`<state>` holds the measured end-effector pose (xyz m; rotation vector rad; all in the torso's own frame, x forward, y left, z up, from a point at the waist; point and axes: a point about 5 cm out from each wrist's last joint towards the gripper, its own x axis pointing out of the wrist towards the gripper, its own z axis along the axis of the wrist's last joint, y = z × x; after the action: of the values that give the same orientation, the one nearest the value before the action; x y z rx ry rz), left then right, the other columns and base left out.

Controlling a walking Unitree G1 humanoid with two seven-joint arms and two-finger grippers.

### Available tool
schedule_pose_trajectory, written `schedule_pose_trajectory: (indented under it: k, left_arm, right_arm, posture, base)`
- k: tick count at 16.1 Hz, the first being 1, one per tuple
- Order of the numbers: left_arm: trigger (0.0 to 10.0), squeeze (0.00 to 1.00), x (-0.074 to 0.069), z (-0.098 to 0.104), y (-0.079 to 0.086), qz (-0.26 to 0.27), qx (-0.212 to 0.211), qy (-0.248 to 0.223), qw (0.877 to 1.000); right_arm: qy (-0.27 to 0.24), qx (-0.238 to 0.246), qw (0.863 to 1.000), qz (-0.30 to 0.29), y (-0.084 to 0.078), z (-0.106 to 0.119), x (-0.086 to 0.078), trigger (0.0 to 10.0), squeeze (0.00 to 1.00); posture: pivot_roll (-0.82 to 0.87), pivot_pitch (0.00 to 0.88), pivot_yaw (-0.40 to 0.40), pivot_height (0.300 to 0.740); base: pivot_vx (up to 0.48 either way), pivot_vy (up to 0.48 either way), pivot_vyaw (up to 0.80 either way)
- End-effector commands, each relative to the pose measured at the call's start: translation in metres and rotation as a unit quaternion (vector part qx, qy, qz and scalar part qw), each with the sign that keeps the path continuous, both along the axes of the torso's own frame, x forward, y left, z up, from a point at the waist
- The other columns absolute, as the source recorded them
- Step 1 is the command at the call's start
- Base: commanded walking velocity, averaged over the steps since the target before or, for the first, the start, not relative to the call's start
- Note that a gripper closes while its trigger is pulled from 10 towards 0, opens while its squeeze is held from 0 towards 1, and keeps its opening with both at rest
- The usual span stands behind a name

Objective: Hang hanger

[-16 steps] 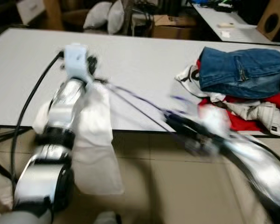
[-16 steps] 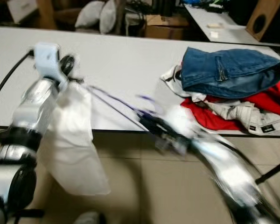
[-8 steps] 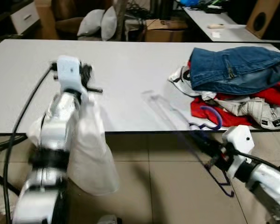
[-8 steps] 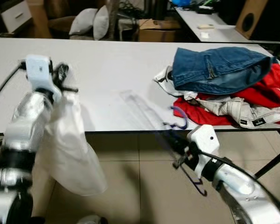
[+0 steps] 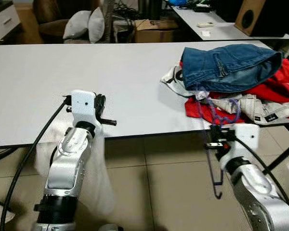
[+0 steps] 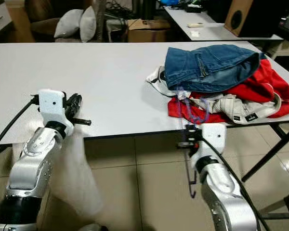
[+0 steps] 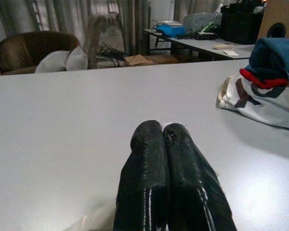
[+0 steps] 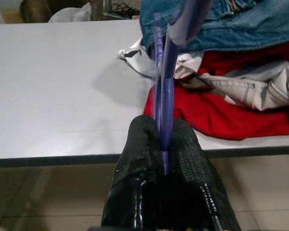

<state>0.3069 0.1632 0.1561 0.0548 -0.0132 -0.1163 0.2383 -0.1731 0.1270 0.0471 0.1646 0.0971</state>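
Fingers of the right gripper (image 8: 163, 144) pinch the purple hanger (image 5: 213, 159) at the desk's (image 5: 86, 62) front edge, its long axis near vertical, hook up by the clothes pile (image 5: 231, 77). Left gripper (image 7: 164, 139), pressed together on nothing, sits further along that edge.

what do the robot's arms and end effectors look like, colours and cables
Both arms are shiny silver segments with black joint rings. Each wrist carries a white boxy housing. The left end effector and right end effector each have two long black fingers with a fine textured surface. A black cable loops along the left arm, and another runs down the right arm.
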Motion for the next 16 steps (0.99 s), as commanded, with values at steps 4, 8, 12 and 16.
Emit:
schedule_pose_trajectory:
  k: [4, 8, 12, 16]
  left_arm:
    - [10.0, 0.0, 0.0, 0.014, -0.005, -0.003, 0.018, -0.016, 1.0]
    - [10.0, 0.0, 0.002, 0.02, -0.012, -0.014, 0.025, -0.03, 0.999]
    - [10.0, 0.0, 0.005, 0.033, -0.013, -0.007, 0.004, -0.059, 0.998]
    - [10.0, 0.0, 0.014, 0.049, -0.013, -0.007, 0.006, -0.082, 0.997]
  right_arm:
    - [-0.024, -0.017, 0.998, 0.049, 0.011, 0.013, 0.007, 10.0, 0.0]
    - [-0.006, -0.069, 0.993, 0.098, 0.017, 0.003, 0.001, 10.0, 0.0]
    - [-0.035, -0.077, 0.992, 0.098, 0.015, 0.016, 0.007, 10.0, 0.0]
    - [-0.046, -0.098, 0.984, 0.144, 0.02, 0.021, 0.007, 10.0, 0.0]
  posture:
    - [-0.02, 0.006, 0.005, 0.74]
    - [-0.02, 0.002, 0.011, 0.74]
    - [-0.03, 0.0, 0.012, 0.74]
    - [-0.03, 0.0, 0.011, 0.74]
  base:
    - [0.0, 0.39, 0.0]
    - [0.0, 0.0, 0.0]
    - [0.143, 0.0, 0.0]
    - [0.379, 0.0, 0.8]
